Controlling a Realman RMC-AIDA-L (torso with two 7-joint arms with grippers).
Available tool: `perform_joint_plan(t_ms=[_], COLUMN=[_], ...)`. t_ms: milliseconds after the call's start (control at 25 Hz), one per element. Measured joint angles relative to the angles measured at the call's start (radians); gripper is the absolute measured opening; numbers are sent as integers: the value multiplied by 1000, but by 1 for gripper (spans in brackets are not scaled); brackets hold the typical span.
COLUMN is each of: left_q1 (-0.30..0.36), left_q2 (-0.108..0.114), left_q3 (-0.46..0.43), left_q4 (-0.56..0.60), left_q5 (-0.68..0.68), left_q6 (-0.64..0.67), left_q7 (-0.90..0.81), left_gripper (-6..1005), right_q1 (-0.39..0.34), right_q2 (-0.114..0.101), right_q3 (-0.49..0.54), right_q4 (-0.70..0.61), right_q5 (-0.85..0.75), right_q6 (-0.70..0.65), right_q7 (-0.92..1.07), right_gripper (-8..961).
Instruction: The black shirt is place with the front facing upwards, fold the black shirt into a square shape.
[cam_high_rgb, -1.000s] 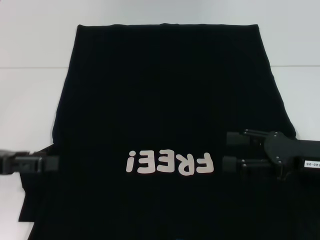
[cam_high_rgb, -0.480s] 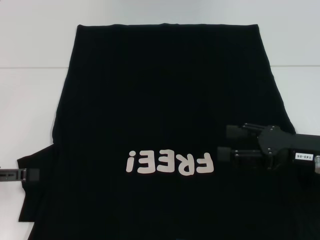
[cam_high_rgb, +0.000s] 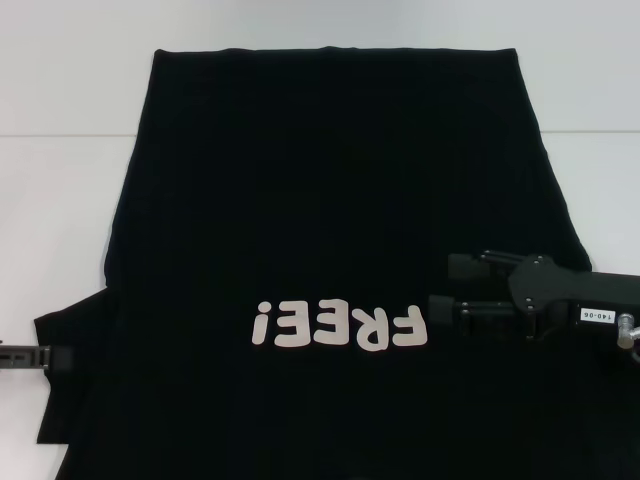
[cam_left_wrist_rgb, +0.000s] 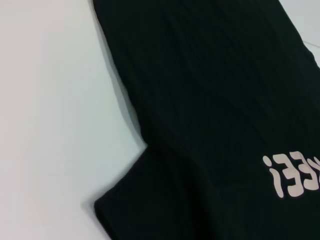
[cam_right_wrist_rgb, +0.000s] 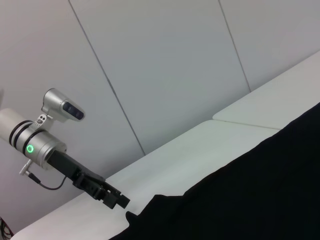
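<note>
White block letters reading "FREE!" are seen printed on the front of the black shirt (cam_high_rgb: 330, 200), which is spread across the desk (cam_high_rgb: 60, 90); in the head view the word appears upside down and reversed, low on the fabric. In the left wrist view only part of the lettering, the exclamation mark and following letters, is caught at the frame's edge. A small white label on the right tool (cam_high_rgb: 445, 285) is marked with digits that appear to read "140-06". No other writing can be read.
</note>
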Motion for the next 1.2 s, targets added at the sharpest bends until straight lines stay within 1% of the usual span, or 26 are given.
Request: perform_joint_plan(t_ms=[320,520,840,1200], left_q1=[-21,-35,-45,-62], left_q2=[3,8,9,9], left_q3=[4,17,30,38], left_q4=[-41,-84,-97,-110], left_q5=[21,49,66,68], left_q6=[-31,-68,-100,-98], left_q7=[4,5,6,8], left_gripper=[918,918,918,917], right_q1=[3,3,2,-3], right_q2=[0,5,10,11], right_q3=[-10,-15,-17,-19], right_q4=[1,1,1,1], right_q5=[-1,-1,-1,-1], right_q6=[18,21,19,20], right_q7=[-1,-1,-1,-1], right_gripper=[944,944,945,944])
